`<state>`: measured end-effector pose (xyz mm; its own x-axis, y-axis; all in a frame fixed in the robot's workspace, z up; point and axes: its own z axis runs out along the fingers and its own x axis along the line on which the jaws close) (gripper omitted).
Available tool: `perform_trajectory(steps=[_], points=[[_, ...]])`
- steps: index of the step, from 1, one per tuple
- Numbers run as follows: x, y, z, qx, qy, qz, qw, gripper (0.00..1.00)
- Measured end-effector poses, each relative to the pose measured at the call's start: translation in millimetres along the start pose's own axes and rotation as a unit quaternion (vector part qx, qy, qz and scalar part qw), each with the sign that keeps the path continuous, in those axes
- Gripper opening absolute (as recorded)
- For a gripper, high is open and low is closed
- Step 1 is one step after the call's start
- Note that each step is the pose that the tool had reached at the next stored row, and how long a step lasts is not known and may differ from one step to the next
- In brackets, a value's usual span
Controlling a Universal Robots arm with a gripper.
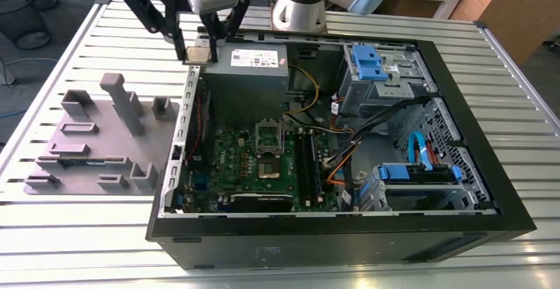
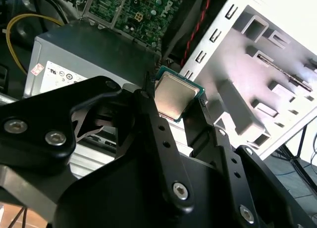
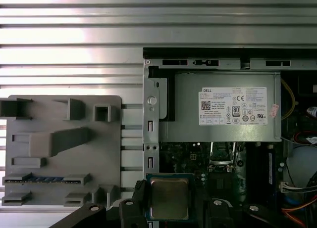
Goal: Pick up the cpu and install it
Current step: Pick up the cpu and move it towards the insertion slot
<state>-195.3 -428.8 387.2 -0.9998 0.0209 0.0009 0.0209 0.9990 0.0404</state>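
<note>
Exterior view: slatted metal worktop (image 1: 79,236); wire bin (image 1: 26,14) on floor, 11 o'clock. Fingers (image 1: 178,40) clamped on cpu (image 1: 199,55), aloft by power supply (image 1: 249,63), 11 o'clock of open computer case (image 1: 490,191).
Both wrist views: cpu (image 2: 173,97) pinched edgewise; grey fixture tray (image 3: 59,149) beside case.

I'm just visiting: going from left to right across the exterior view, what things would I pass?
Grey parts tray → the cpu, clamped in the gripper → grey power-supply box → blue drive cage.
</note>
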Motion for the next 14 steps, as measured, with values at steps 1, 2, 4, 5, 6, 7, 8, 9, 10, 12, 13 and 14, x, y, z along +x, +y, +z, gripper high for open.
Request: perform_trajectory(steps=[1,2,4,5,6,7,8,9,10,12,13,14], points=[[-2.2,0.0,0.1,0.0,0.0,0.0,1.0,0.47],[-4.5,0.1,0.2,0.0,0.0,0.0,1.0,0.47],[-8.5,0.2,0.2,0.0,0.0,0.0,1.0,0.47],[-10.5,0.2,0.3,0.0,0.0,0.0,1.0,0.47],[-12.5,0.2,0.3,0.0,0.0,0.0,1.0,0.47],[-14.3,0.3,0.3,0.0,0.0,0.0,1.0,0.47],[-16.2,0.3,0.4,0.0,0.0,0.0,1.0,0.47],[-18.3,0.4,0.5,0.0,0.0,0.0,1.0,0.47],[-20.2,0.4,0.5,0.0,0.0,0.0,1.0,0.47],[-24.0,0.5,0.6,0.0,0.0,0.0,1.0,0.47],[-26.0,0.5,0.6,0.0,0.0,0.0,1.0,0.47],[-27.9,0.6,0.6,0.0,0.0,0.0,1.0,0.47]])
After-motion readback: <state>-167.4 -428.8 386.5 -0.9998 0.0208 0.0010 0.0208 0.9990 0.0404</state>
